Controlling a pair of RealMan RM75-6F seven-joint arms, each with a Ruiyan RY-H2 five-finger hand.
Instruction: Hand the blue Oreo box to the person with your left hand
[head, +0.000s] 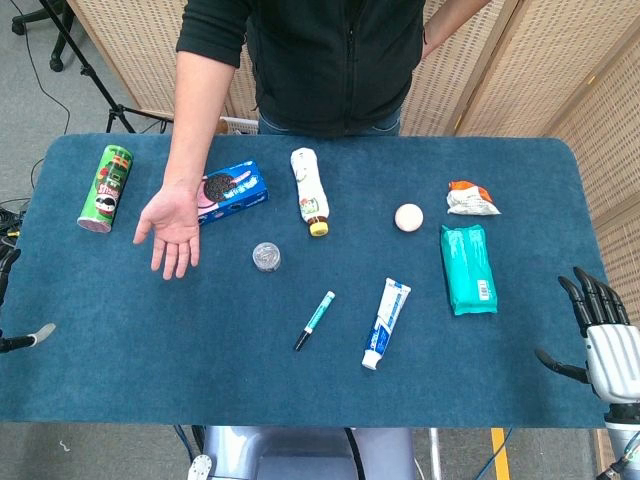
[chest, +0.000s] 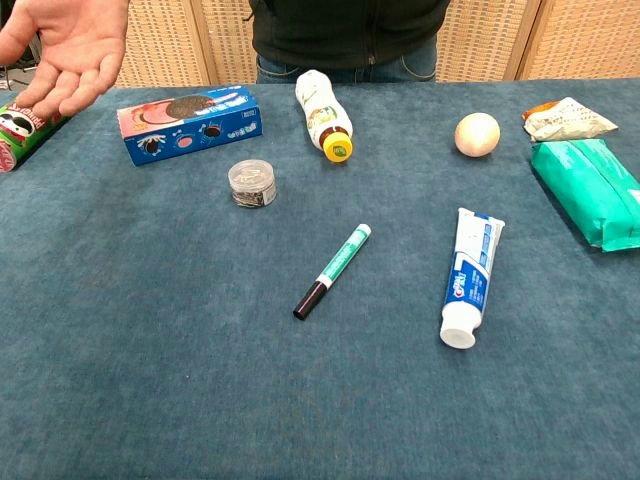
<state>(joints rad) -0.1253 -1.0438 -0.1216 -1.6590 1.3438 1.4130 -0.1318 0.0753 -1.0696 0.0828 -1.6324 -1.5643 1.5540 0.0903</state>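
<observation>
Oreo box (head: 232, 191) flat on table (head: 150, 380), touching person's open palm (head: 172, 226). My left hand (head: 12, 300) barely visible, state unclear; right hand (head: 600, 335) spread, empty.

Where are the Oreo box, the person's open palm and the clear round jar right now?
Oreo box (chest: 190, 122), chest view, front face.
person's palm (head: 173, 222), head view, centre of palm.
clear round jar (chest: 253, 184), chest view, side wall.
</observation>
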